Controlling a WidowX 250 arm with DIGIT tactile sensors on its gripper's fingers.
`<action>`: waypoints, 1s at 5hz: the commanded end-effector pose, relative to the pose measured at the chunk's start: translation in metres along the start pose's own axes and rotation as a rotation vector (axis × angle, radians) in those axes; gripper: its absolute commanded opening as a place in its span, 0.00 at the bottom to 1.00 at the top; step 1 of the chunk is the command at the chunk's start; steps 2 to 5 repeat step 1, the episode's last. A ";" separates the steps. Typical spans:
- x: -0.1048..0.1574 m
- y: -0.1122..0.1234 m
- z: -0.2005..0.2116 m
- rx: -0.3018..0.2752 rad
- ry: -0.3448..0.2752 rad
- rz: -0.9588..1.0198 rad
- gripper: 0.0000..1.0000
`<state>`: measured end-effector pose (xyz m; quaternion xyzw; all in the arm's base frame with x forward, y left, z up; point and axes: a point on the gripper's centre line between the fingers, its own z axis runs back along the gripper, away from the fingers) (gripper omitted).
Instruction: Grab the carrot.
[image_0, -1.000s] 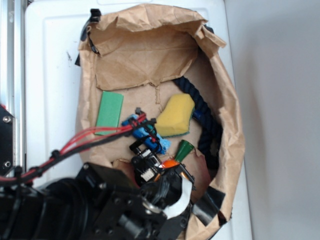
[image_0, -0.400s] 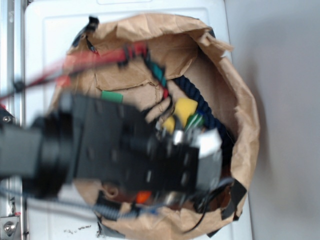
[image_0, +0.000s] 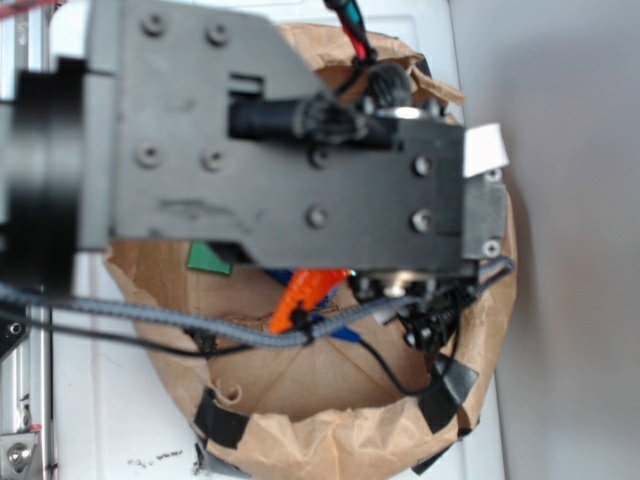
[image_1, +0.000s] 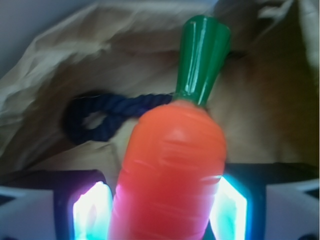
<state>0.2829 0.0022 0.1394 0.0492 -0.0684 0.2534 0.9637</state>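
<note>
- A crumpled brown paper bag (image_0: 300, 420) lies opened like a shallow basin on a white surface (image_0: 100, 400), seen from above. Its raised rim runs close to the surface's right edge and nearly reaches the bottom edge.
- Strips of black tape (image_0: 219, 417) patch the bag's lower rim; at least two pieces show.
- The robot arm (image_0: 280, 150), a large dark blurred block, covers the upper half of the overhead view and hides most of the bag's inside.
- One carrot (image_1: 170, 170) is in view. In the wrist view it fills the centre, orange body upright with its green stem cap (image_1: 201, 57) pointing up. From above only an orange sliver (image_0: 305, 295) shows below the arm, over the middle of the bag.
- The gripper (image_1: 160, 212) is clamped on the carrot: its two glowing cyan pads (image_1: 89, 212) press against the carrot's lower body, one on each side.
- One dark blue rope (image_1: 107, 110) lies on the paper behind the carrot, looped at its left end.
- One green corner (image_0: 210, 260) peeks out under the arm towards the bag's left side; what it belongs to cannot be told.
- A grey braided cable (image_0: 150, 320) and thinner black wires hang across the bag below the arm.
- The lower part of the bag floor is bare paper. Bare white surface shows in the bottom left corner.
- The bag's walls rise on all sides of the carrot in the wrist view.
</note>
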 end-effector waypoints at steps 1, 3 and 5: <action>-0.003 0.044 0.030 0.023 -0.124 -0.152 0.00; -0.003 0.044 0.030 0.023 -0.124 -0.152 0.00; -0.003 0.044 0.030 0.023 -0.124 -0.152 0.00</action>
